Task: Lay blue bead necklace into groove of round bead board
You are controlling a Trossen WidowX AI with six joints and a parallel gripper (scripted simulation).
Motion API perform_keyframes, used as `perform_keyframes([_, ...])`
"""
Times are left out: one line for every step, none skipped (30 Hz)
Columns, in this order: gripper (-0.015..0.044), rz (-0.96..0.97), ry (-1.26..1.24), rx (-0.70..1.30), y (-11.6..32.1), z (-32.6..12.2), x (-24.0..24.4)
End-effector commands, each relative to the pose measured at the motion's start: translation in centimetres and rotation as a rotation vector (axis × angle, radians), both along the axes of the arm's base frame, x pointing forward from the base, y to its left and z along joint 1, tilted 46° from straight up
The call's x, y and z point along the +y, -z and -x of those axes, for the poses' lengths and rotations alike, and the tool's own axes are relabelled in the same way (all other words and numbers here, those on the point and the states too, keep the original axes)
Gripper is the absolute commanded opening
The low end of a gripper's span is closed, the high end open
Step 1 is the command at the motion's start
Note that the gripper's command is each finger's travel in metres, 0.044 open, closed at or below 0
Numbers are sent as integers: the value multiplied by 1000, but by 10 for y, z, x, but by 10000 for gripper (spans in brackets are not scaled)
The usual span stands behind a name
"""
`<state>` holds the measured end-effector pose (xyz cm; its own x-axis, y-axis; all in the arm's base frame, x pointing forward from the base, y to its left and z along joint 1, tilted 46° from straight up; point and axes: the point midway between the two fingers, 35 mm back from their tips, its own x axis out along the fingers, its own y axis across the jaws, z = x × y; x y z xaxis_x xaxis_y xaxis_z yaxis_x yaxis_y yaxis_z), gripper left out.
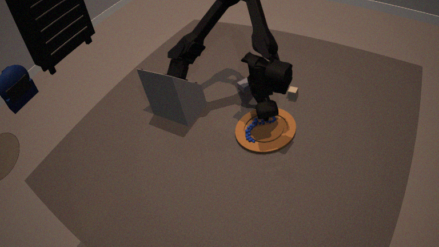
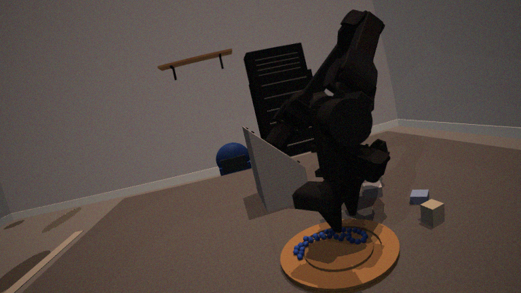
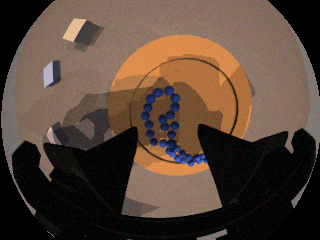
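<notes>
The blue bead necklace (image 1: pixel 247 131) (image 2: pixel 315 237) (image 3: pixel 145 116) lies bunched on the orange round board (image 1: pixel 268 147) (image 2: pixel 345 278) (image 3: pixel 180 45). It runs as a doubled, narrow band along one side of the groove (image 2: pixel 334 270) (image 3: pixel 237 107), with a small loop at one end; the wrist view shows part of that loop inside the ring line. The opposite side of the groove has no beads. My gripper (image 2: pixel 344 222) (image 3: pixel 168 130) is open and empty, its tips low over the necklace. The right finger hides some beads in the wrist view. Contact with beads cannot be told.
A cream block (image 1: pixel 292 93) (image 2: pixel 432 213) (image 3: pixel 76 31) and a blue-grey block (image 2: pixel 419 196) (image 3: pixel 51 73) lie beyond the board. A pale block (image 2: pixel 372 184) (image 3: pixel 53 135) lies behind the gripper. A grey slanted panel (image 1: pixel 162 98) (image 2: pixel 268 174) stands by the arm's base.
</notes>
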<state>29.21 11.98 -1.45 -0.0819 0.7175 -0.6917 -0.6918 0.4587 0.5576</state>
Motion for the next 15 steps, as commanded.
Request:
perform_keyframes([120,22,195,193,-8,-17,-4])
perform_keyframes([120,22,195,193,-8,-17,-4])
perform_keyframes([120,22,195,193,-8,-17,-4])
perform_keyframes([120,22,195,193,-8,-17,-4])
perform_keyframes([120,22,195,193,-8,-17,-4])
perform_keyframes([120,22,195,193,-8,-17,-4])
perform_keyframes([120,22,195,193,-8,-17,-4])
perform_keyframes([120,22,195,193,-8,-17,-4])
perform_keyframes([120,22,195,193,-7,-17,-3])
perform_keyframes([120,22,195,193,-5,-16,-1])
perform_keyframes([120,22,195,193,-3,-16,1])
perform_keyframes([120,21,194,193,0,-16,4])
perform_keyframes([120,21,194,193,2,-15,6])
perform_keyframes([120,21,194,185,-3,-18,0])
perform_keyframes([120,21,194,185,-3,-18,0])
